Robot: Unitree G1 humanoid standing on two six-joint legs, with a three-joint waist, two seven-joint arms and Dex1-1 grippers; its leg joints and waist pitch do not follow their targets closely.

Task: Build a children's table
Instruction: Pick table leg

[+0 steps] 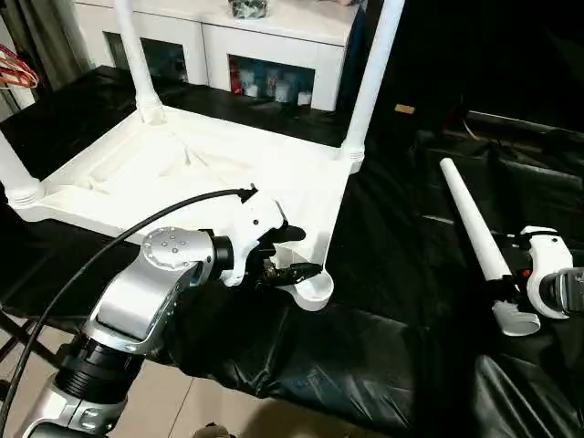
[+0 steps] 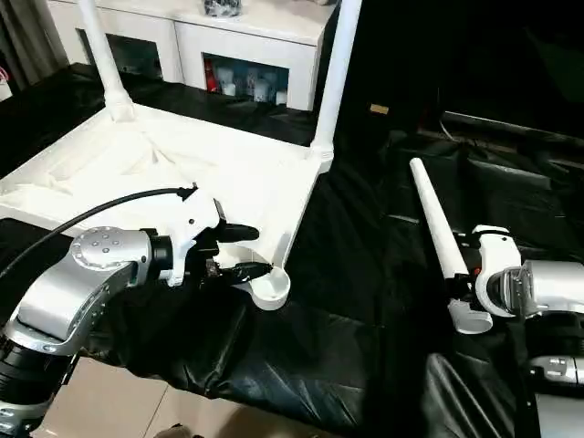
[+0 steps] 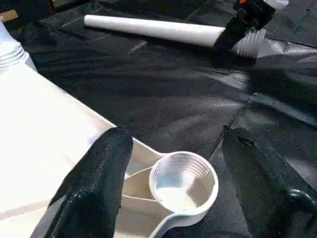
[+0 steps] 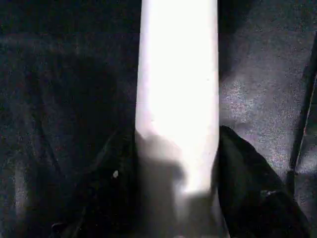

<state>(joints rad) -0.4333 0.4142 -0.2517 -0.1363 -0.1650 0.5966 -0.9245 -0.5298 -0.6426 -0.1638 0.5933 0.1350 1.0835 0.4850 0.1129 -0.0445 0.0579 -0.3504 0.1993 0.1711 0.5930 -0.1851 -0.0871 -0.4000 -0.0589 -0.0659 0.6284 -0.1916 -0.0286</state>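
Note:
The white table top (image 1: 182, 173) lies upside down on black cloth. Legs stand in three of its corners: the far left leg (image 1: 137, 55), the far right leg (image 1: 374, 73) and the left leg (image 1: 14, 173). The near right socket (image 3: 183, 181) is empty. My left gripper (image 1: 297, 253) is open at that socket, one finger (image 3: 99, 183) over the top's underside and the other (image 3: 262, 178) over the cloth. A loose leg (image 1: 470, 219) lies on the cloth to the right. My right gripper (image 2: 461, 274) is shut on it close to its threaded end (image 1: 516, 319).
A white cabinet (image 1: 274, 36) with glass doors stands behind the table top. Crumpled black cloth (image 1: 383, 347) covers the whole work surface, and pale floor (image 1: 182, 401) shows below its front edge. A black cable (image 1: 119, 228) arcs over my left forearm.

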